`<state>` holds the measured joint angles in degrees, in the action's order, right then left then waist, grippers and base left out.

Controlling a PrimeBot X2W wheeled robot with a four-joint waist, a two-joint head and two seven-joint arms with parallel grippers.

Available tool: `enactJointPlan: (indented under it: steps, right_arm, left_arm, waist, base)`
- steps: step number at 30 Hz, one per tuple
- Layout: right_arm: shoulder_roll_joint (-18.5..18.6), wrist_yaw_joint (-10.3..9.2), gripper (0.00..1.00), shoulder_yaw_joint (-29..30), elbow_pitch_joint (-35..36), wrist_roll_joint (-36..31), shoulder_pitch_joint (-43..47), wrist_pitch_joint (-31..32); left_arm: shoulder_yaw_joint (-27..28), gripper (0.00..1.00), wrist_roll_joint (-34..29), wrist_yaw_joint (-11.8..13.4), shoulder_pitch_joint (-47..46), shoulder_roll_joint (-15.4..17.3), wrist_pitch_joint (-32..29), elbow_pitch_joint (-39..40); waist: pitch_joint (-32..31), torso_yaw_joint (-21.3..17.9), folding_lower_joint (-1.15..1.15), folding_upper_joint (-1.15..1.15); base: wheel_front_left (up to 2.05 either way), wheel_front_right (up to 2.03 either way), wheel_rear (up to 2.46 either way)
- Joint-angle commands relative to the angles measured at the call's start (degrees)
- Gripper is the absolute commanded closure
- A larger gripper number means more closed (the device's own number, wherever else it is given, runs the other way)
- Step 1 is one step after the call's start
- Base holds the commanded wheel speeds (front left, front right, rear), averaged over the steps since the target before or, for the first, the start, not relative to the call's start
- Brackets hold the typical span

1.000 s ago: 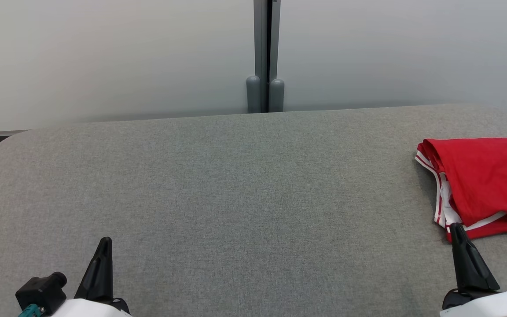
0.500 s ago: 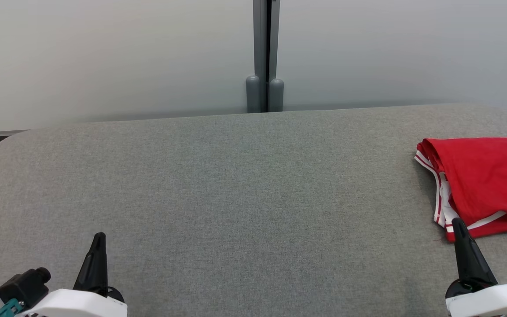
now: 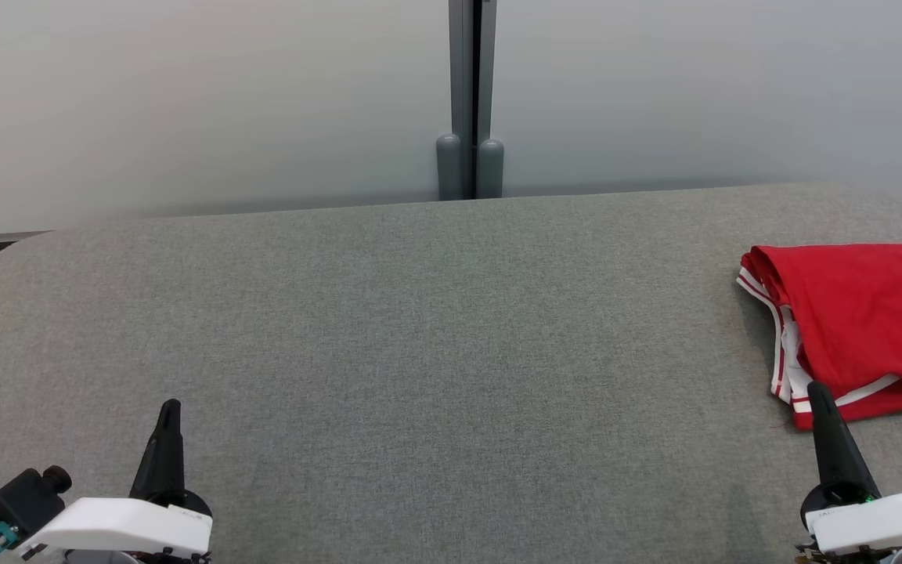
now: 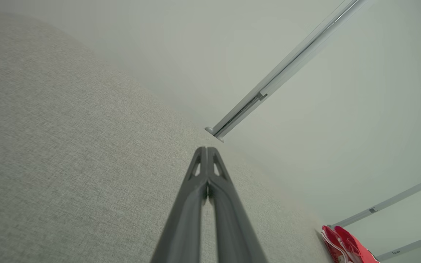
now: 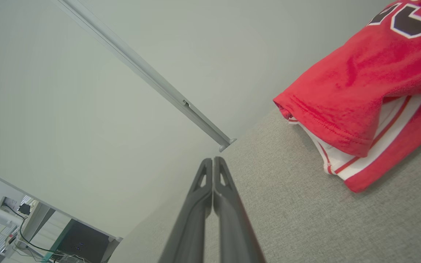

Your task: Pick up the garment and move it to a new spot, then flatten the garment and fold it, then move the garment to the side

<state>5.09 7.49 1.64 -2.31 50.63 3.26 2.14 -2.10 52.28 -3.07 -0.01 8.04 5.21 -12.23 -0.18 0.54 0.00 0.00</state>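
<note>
While we look down at the gray table [image 3: 420, 329], we see the red garment [image 3: 866, 321] lying folded at its right side. Our left gripper [image 3: 170, 409] is pinched tight and holds nothing. Our right gripper [image 3: 819, 392] is pinched tight too, empty, near the garment's front edge.

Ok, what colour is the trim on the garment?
The trim is white with a thin red stripe, on the red garment. Right wrist view shows it best.

Grey fabric tabletop [image 3: 420, 329]; pale wall panels [image 3: 185, 102] behind, grey post [image 3: 470, 102] between; dark box [image 5: 82, 243], maybe computer.
</note>
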Motion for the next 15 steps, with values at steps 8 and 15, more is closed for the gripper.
enactJointPlan:
  steps: [8, 15]
  right_arm:
    - [0.3, 0.01, 1.0, 0.69, -1.23, 6.86, -2.41, 0.52]
    - [0.17, 0.01, 1.0, 0.92, -2.49, 11.29, -3.27, 0.84]
  left_arm:
    - [1.72, 1.0, 6.18, -1.01, -2.49, -0.45, -1.7, 0.23]
    - [2.6, 1.0, 10.33, -1.47, -2.91, -0.99, -2.94, 0.0]
  waist:
    - [0.04, -0.05, 0.0, 0.0]
    - [0.07, -0.1, 0.0, 0.0]
  base:
    - [0.0, 0.0, 0.0]
    - [0.0, 0.0, 0.0]
